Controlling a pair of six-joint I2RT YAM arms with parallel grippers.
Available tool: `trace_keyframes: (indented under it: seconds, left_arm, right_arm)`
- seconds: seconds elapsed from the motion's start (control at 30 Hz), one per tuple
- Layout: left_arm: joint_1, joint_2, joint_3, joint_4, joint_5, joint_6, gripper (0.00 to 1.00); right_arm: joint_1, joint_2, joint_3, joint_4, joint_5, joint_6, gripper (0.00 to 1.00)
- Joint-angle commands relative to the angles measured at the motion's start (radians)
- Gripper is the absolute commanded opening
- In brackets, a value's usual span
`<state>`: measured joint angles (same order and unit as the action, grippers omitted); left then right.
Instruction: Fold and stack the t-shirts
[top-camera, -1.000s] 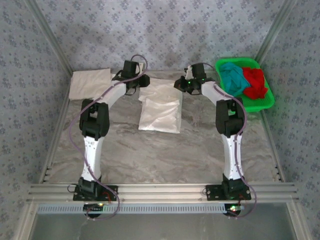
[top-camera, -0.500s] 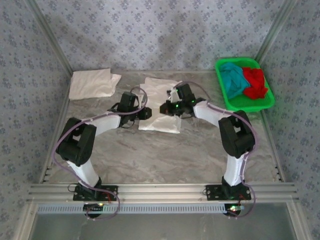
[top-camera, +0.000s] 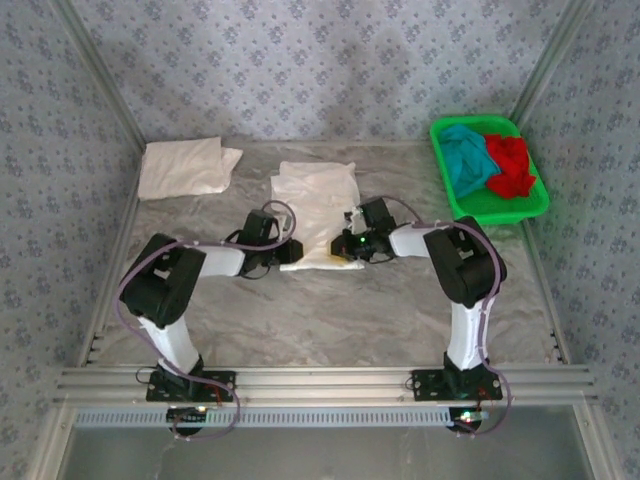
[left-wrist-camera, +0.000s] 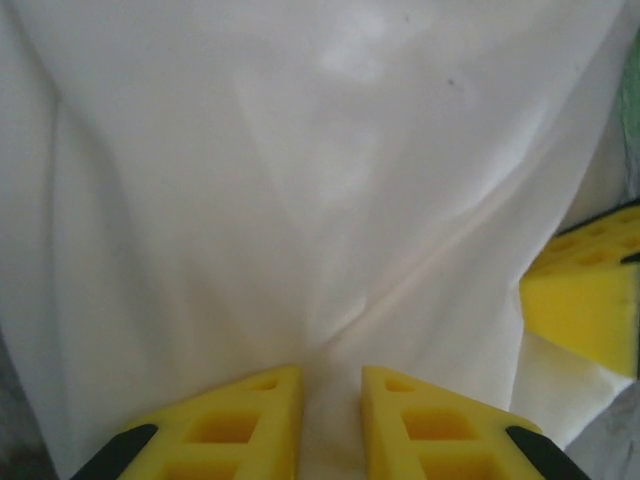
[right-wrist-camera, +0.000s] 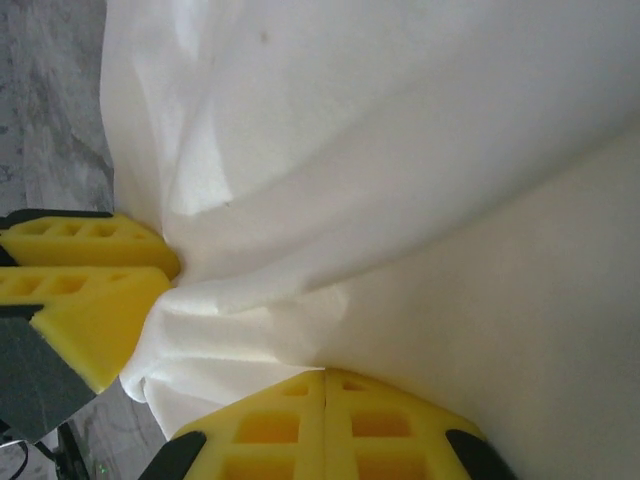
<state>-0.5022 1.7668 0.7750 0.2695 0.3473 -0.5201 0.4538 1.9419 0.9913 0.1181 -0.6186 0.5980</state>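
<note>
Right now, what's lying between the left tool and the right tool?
The near edge of the white t-shirt, pinched by the right tool; top and wrist views show it.

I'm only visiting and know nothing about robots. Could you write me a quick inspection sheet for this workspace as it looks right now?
Surface: grey marbled table, bare in front of the arms.
Job's things: middle white t-shirt, partly folded; second white t-shirt, folded at far left; teal t-shirt and red t-shirt, crumpled in the green basket at far right.
Clutter: nothing seen.
Grippers: right gripper pinches the near edge of the middle white t-shirt and left gripper is part open at it, close together.
Cables: purple cables loop along both arms, clear of the cloth.
Surroundings: patterned walls; metal frame at the near edge.
</note>
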Motion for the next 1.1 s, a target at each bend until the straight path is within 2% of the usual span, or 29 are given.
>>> trace_keyframes:
  seconds: [0.0, 0.1, 0.2, 0.23, 0.3, 0.4, 0.43, 0.47, 0.6, 0.73, 0.93, 1.07]
  left_arm:
    - [-0.047, -0.032, -0.069, -0.115, -0.036, -0.058, 0.22]
    - [-0.061, -0.111, -0.104, -0.153, -0.077, -0.085, 0.22]
    - [-0.059, -0.221, -0.076, -0.258, -0.149, -0.070, 0.32]
    - [-0.059, -0.248, -0.053, -0.306, -0.166, -0.060, 0.34]
    - [-0.058, -0.315, -0.008, -0.417, -0.190, -0.055, 0.39]
    - [-0.054, -0.408, -0.036, -0.485, -0.161, -0.103, 0.51]
    - [-0.052, -0.439, -0.070, -0.483, -0.141, -0.127, 0.58]
    - [-0.045, -0.464, -0.103, -0.479, -0.116, -0.152, 0.59]
    - [0.004, -0.496, -0.226, -0.407, 0.011, -0.235, 0.57]
    - [0.011, -0.442, -0.238, -0.341, 0.087, -0.241, 0.57]
    - [0.014, -0.343, -0.199, -0.264, 0.142, -0.239, 0.53]
    - [0.011, -0.312, -0.181, -0.237, 0.152, -0.241, 0.51]
  right_arm:
    - [-0.013, -0.030, -0.090, -0.092, 0.046, 0.006, 0.00]
    - [0.000, -0.113, -0.117, -0.120, 0.054, 0.021, 0.00]
    - [0.009, -0.201, -0.104, -0.160, 0.050, 0.053, 0.01]
    - [0.006, -0.231, -0.098, -0.179, 0.048, 0.058, 0.05]
    - [-0.003, -0.309, -0.088, -0.249, 0.062, 0.064, 0.18]
    - [-0.045, -0.396, -0.133, -0.323, 0.057, 0.074, 0.34]
    - [-0.066, -0.412, -0.160, -0.327, 0.033, 0.079, 0.37]
    - [-0.083, -0.420, -0.180, -0.336, 0.017, 0.079, 0.37]
    - [-0.141, -0.411, -0.264, -0.325, -0.044, 0.074, 0.41]
    - [-0.160, -0.383, -0.284, -0.286, -0.058, 0.077, 0.42]
    - [-0.167, -0.356, -0.280, -0.268, -0.071, 0.076, 0.43]
    - [-0.173, -0.365, -0.301, -0.248, -0.065, 0.081, 0.47]
